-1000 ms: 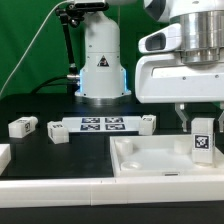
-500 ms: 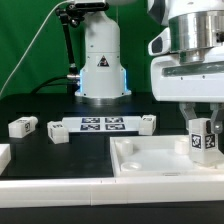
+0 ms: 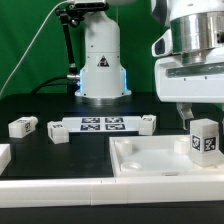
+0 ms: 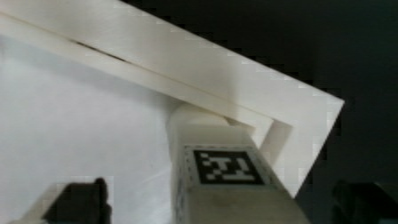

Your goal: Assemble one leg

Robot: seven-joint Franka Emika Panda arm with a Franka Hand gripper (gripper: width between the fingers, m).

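The leg (image 3: 205,139) sits at 6 o'clock from your end effector (image 4: 219,200), jaws spread clear of it. Its fingertips (image 4: 75,200) are dark blurs.

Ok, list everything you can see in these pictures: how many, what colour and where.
leg: one, white with a black-and-white tag, upright in the panel's corner at the exterior view's right
panel: one, white, raised rim, front of the table toward the exterior view's right
small blocks: three, white, two off the marker board's end at the exterior view's left, one at its other end
marker board: one, white with black tags, flat at mid-table
cut-off part: one, white, at the exterior view's left edge
table: one, black
robot base: one, white, behind the marker board
fingers: two, dark, open either side of the leg, gaps showing
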